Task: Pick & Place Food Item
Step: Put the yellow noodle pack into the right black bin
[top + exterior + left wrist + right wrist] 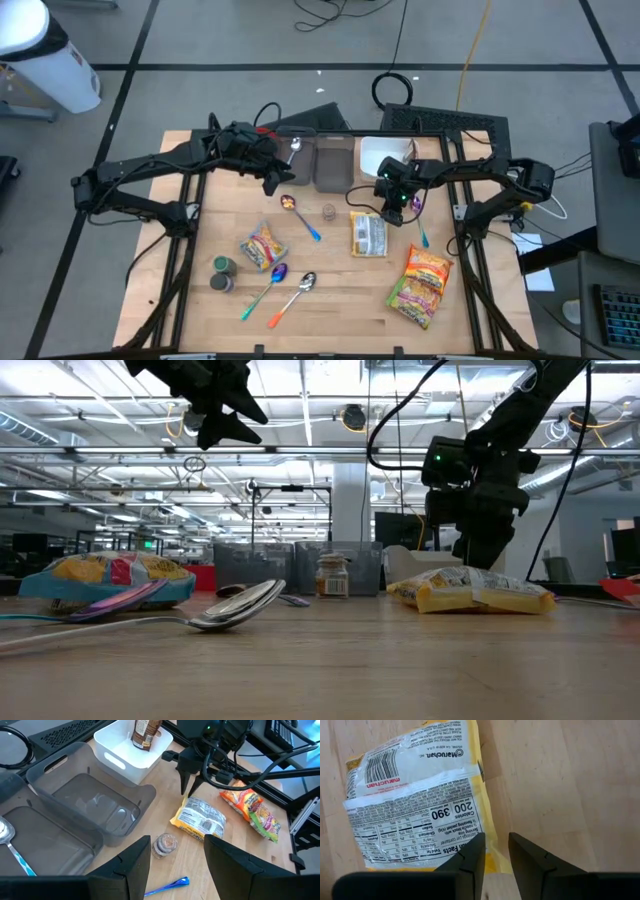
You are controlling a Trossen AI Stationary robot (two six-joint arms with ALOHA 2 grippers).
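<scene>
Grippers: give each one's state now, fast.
Left gripper: open, empty, raised above the table.
Right gripper: narrow gap, empty, just above the yellow plastic ramen noodle packet.

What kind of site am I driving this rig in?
Likely a big open lab or industrial hall: exposed ceiling trusses with lights, floor cables behind the wooden table, more workstations beyond.
</scene>
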